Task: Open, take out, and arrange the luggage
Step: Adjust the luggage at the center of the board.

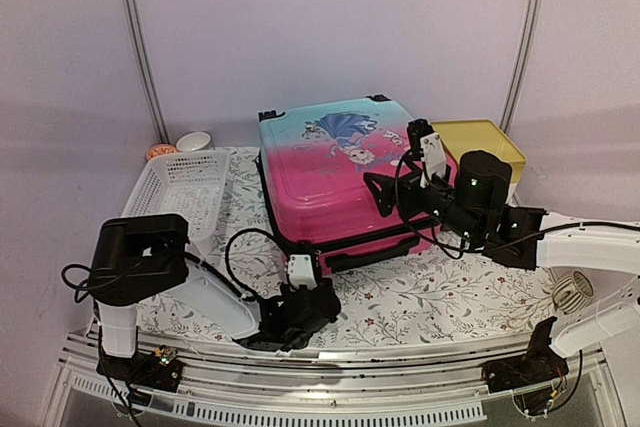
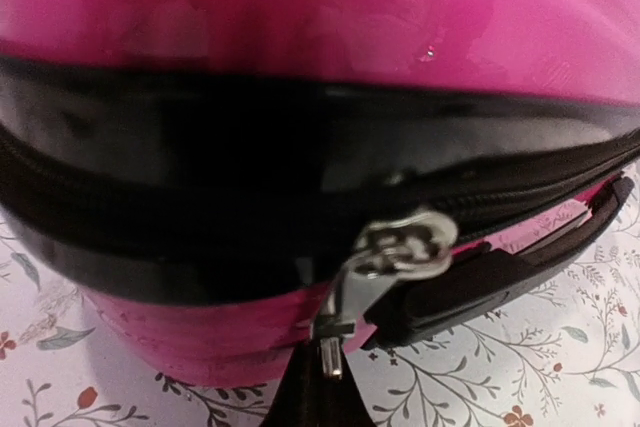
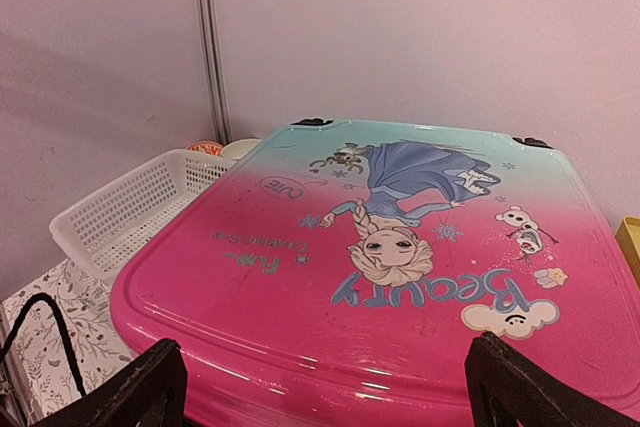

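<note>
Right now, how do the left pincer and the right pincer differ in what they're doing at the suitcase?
The left pincer is shut on the zipper pull; the right pincer stands wide open and holds nothing. The left pincer sits low at the luggage's near edge, by the black zipper band; the right pincer is at its right side, facing across the printed lid. Both are at the closed luggage.

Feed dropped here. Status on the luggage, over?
Left gripper shut on zipper pull. Right gripper open beside luggage. Luggage flat, closed. Nothing blocking.
</note>
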Robot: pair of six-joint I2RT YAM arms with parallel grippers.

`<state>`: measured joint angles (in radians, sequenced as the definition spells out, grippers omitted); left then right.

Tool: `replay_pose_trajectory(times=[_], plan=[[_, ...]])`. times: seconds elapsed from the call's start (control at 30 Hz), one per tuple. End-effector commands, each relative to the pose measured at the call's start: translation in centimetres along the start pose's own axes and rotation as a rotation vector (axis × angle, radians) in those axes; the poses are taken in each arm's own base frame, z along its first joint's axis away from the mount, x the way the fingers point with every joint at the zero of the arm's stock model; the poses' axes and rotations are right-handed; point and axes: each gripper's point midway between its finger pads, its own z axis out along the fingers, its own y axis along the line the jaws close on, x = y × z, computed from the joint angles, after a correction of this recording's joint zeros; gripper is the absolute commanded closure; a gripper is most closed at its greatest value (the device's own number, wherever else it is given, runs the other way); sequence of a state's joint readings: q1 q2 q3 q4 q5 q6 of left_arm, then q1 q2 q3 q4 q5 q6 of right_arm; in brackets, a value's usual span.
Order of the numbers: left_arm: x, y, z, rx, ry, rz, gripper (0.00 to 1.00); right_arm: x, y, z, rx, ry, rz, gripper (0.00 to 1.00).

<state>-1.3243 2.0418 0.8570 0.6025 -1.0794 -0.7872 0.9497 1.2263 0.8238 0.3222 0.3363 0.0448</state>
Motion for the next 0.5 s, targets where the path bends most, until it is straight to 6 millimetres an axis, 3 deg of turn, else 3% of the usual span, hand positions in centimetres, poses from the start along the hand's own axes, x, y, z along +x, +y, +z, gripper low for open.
replay_pose_trajectory(times=[0.0,0.3,0.47], plan=[[-1.8,3.7,1.0,-0.078,-0.075,-0.04,1.0,-0.2,0.0,0.0,-0.018,-0.009,0.007,0.01],[-4.7,5.0,-1.5,0.029,-0.149,-0.027,1.0,1.2,0.2,1.0,-0.044,0.043,0.012,0.01],[-5.0,4.6,-2.1,0.099,-0.132,-0.029,1.0,1.3,0.4,1.6,-0.057,0.053,0.011,0.01]])
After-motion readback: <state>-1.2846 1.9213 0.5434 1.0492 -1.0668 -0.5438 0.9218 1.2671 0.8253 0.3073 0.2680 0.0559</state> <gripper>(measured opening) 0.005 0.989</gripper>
